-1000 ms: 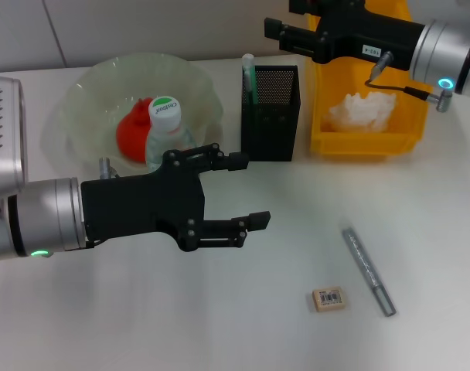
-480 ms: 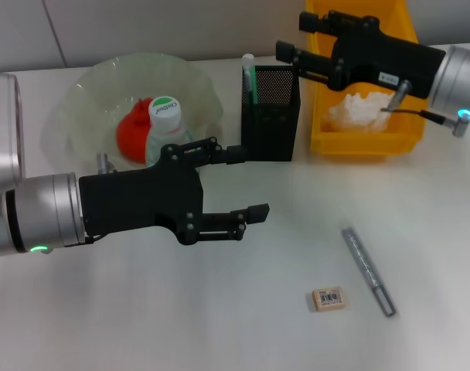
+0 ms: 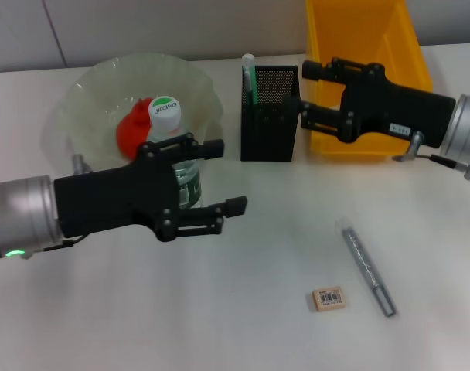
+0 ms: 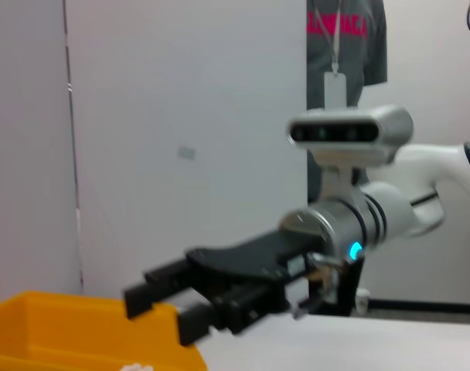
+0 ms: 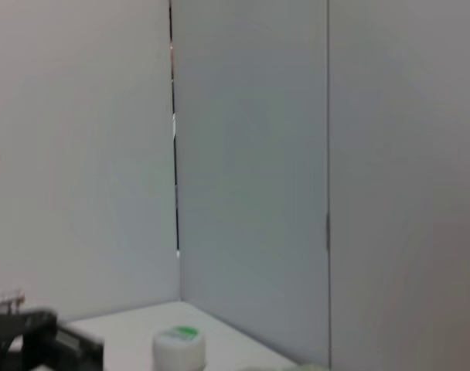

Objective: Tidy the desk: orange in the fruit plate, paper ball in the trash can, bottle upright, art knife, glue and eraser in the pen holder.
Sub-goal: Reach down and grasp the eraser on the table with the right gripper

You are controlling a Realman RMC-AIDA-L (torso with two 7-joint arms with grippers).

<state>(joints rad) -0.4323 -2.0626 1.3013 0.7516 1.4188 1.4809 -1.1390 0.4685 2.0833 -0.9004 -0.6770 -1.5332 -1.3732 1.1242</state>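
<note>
Since earlier, my right claw (image 3: 303,93), unclenched and empty, drops beside the pen holder (image 3: 270,113); left claw (image 3: 219,176) spread, idle. Eraser (image 3: 328,298) lies well apart; approach from above, squarely.

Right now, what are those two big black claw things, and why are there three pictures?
They are a robot's two hands. The left gripper and right gripper are both open and hold nothing. One picture comes from the robot's head, looking down at the white desk; the other two come from cameras on its wrists. On the desk stand a bottle, a green bowl with an orange, a black pen holder and a yellow bin. An eraser and a grey knife lie loose.
</note>
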